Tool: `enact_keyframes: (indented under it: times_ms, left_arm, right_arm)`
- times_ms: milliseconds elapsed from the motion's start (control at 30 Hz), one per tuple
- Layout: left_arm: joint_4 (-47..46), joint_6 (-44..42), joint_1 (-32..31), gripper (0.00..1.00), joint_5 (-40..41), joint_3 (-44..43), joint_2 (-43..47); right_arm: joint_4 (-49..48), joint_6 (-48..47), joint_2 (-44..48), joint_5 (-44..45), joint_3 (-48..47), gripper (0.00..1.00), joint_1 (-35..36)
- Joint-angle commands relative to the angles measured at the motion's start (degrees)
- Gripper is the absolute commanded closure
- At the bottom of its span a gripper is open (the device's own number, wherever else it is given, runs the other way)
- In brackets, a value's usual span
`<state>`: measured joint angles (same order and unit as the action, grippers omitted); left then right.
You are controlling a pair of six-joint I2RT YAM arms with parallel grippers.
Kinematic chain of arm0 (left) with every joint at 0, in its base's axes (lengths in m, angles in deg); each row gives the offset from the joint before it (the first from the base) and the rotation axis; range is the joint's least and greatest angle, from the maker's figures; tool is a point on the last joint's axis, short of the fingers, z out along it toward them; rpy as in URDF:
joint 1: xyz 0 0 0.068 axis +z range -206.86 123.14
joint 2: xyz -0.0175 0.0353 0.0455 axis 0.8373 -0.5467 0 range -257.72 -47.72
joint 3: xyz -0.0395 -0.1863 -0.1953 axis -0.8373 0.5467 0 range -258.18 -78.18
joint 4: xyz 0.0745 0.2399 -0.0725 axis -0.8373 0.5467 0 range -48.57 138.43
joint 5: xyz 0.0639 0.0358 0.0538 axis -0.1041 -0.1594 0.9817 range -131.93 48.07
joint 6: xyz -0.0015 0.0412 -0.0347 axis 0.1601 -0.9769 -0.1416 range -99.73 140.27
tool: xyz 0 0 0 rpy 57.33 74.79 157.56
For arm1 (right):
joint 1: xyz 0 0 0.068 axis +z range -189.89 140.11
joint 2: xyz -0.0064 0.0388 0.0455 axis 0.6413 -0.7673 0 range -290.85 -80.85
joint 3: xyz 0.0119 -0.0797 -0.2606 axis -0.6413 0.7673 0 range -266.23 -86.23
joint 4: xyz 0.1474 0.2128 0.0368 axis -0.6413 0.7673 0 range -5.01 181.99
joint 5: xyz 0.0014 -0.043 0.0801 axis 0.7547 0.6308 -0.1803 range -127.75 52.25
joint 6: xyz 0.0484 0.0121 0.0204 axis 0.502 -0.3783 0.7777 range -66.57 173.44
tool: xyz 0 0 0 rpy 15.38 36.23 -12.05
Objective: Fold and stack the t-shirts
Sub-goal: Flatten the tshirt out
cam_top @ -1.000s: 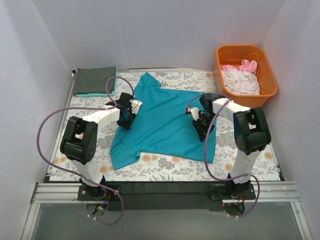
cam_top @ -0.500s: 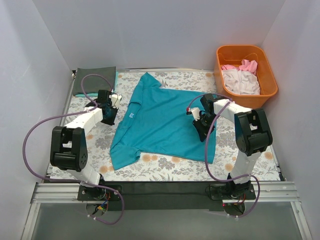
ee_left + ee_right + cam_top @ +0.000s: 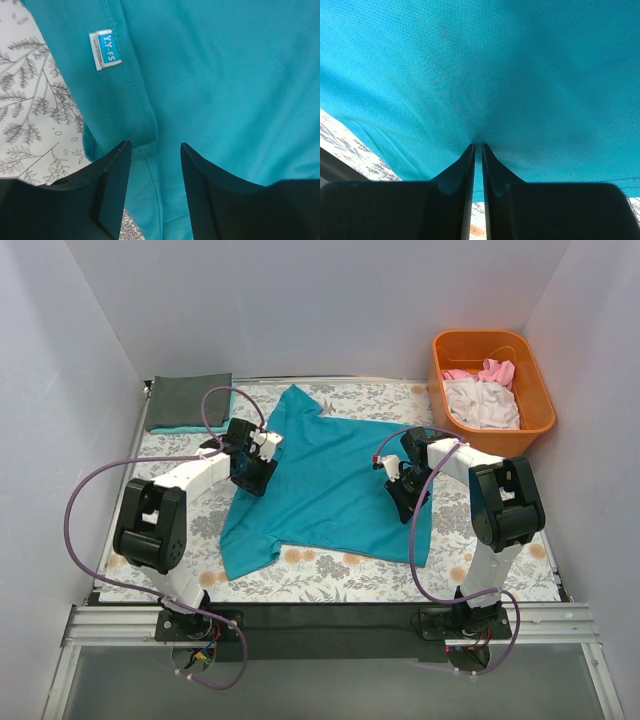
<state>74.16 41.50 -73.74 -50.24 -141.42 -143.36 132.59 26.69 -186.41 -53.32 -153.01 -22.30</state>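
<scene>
A teal t-shirt [image 3: 325, 485] lies spread on the floral table covering [image 3: 330, 575]. My left gripper [image 3: 252, 470] is open, low over the shirt's left side seam; in the left wrist view [image 3: 154, 146] its jaws straddle a fold of the teal cloth [image 3: 225, 75] below a small blue label [image 3: 105, 50]. My right gripper [image 3: 400, 495] is shut on a pinch of the shirt near its right edge; the cloth [image 3: 495, 60] puckers at the jaw tips [image 3: 477, 146]. A folded dark grey t-shirt [image 3: 188, 400] lies at the back left. White [image 3: 485, 405] and pink [image 3: 495, 370] shirts lie in the tub.
An orange plastic tub [image 3: 540, 420] stands at the back right beside the table covering. A teal edge [image 3: 185, 428] shows under the folded grey shirt. White walls close in the left, back and right sides. Purple cables loop off both arms.
My left gripper swung left off the shirt half a second ago and has come back right onto its left edge. The right arm and the shirt have not moved.
</scene>
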Motion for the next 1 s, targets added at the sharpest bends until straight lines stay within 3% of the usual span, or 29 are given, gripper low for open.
enact_keyframes:
  times_ms: [0, 100, 233, 267, 333, 667, 700, 733, 833, 967]
  left_arm:
    - [-0.03, -0.49, 0.19, 0.59, 1.55, -1.97, -2.53]
    - [0.23, -0.75, 0.01, 0.68, 2.43, -2.15, -4.82]
    - [-0.12, -0.85, 0.10, 0.85, 3.57, -1.10, -4.30]
    - [-0.30, -0.84, 0.36, 0.95, 3.74, -0.66, -3.77]
    - [-0.74, -0.32, 1.58, 1.00, 4.36, 0.40, -1.93]
    - [-2.76, 0.30, 16.70, 0.99, 2.52, 1.98, 0.81]
    - [-3.02, 0.30, 16.80, 0.94, 2.43, 1.98, 0.45]
    - [-3.81, 0.30, 19.84, 0.83, 2.34, 2.07, 0.01]
    - [-4.78, 1.35, 21.80, 0.66, 2.60, 1.46, -1.66]
    - [-5.92, 3.02, 22.69, 0.64, -2.64, -1.18, -0.09]
  right_arm:
    - [-1.01, -1.38, -3.43, 5.11, 3.77, 0.84, -0.01]
    - [-1.10, -1.47, -3.60, 5.29, 3.77, 0.84, -0.01]
    - [-1.01, -1.73, -3.78, 5.73, 3.85, 0.84, -0.18]
    - [-1.01, -1.82, -3.86, 5.82, 3.94, 0.84, -0.27]
    - [-1.10, -2.00, -3.95, 5.99, 3.94, 0.84, -0.44]
    - [-1.01, -2.61, -3.60, 6.43, 4.38, 0.84, -0.97]
    - [-1.01, -2.61, -3.60, 6.43, 4.38, 0.84, -1.06]
    - [-1.10, -2.61, -3.69, 6.35, 4.38, 0.84, -1.06]
    - [-1.01, -2.70, -3.43, 6.34, 4.29, 0.84, -1.06]
    - [-0.92, -3.23, -2.20, 7.05, 4.47, 0.84, -1.15]
